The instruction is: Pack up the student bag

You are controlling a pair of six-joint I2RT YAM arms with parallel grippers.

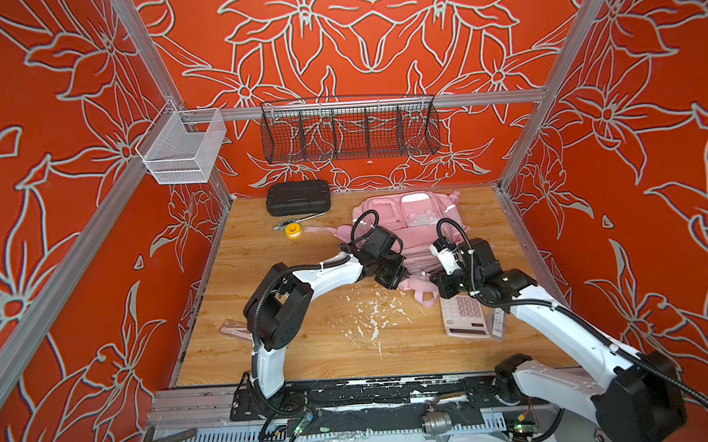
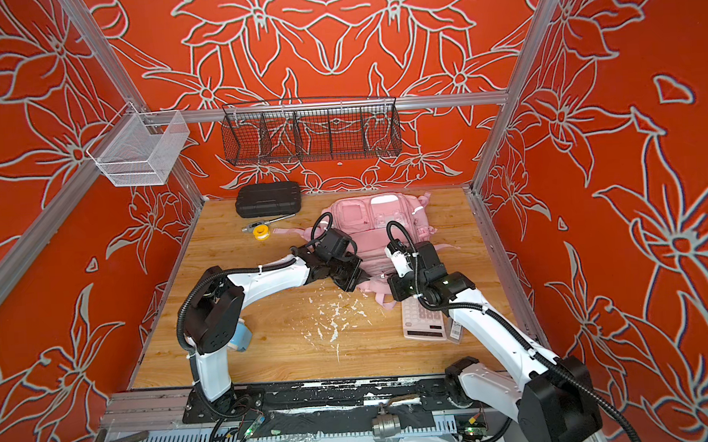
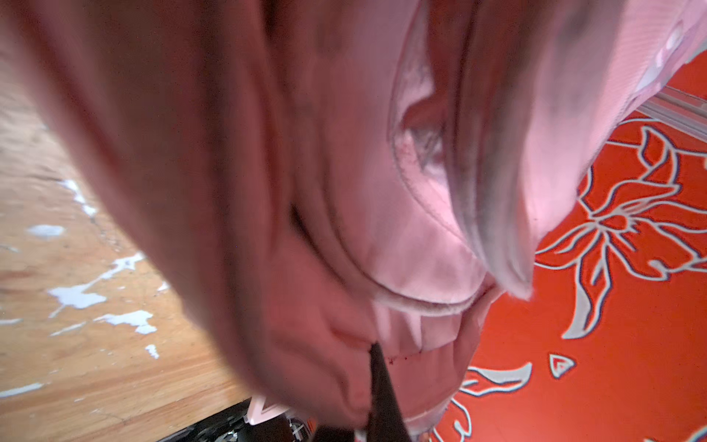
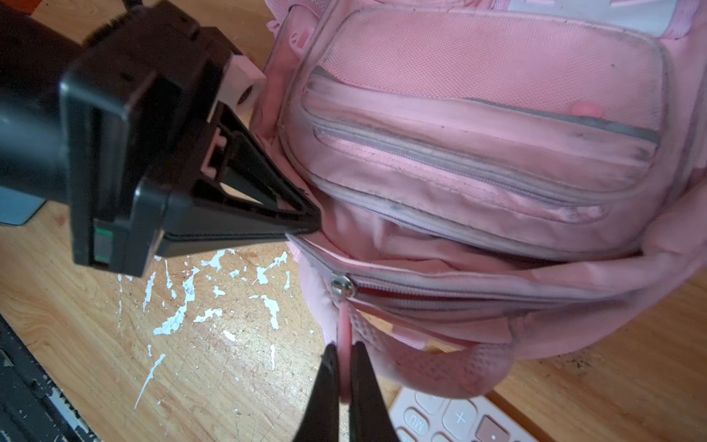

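Pink fabric student bag (image 1: 411, 227) lies flat toward the back right of the counter (image 1: 309, 357), front pockets up, handle end toward the arms. In the right wrist view the main zipper looks part open, with a slack gap under the front pocket.

Right claw (image 4: 343, 356) is clenched on the pink zipper pull (image 4: 344, 329), right by the slider, likely to run the zipper and widen the mouth. Left claw (image 4: 311, 224) is clamped on the bag's edge fabric beside the zipper line, probably to anchor the soft cloth so the pull has something to work against. Left wrist view is mostly blurred pink cloth, so it shows contact only.

Calculator (image 1: 465, 318) sits just beside the handle, under the right arm, handy for packing. Black case (image 1: 298, 198) is well apart at the back, uninvolved.
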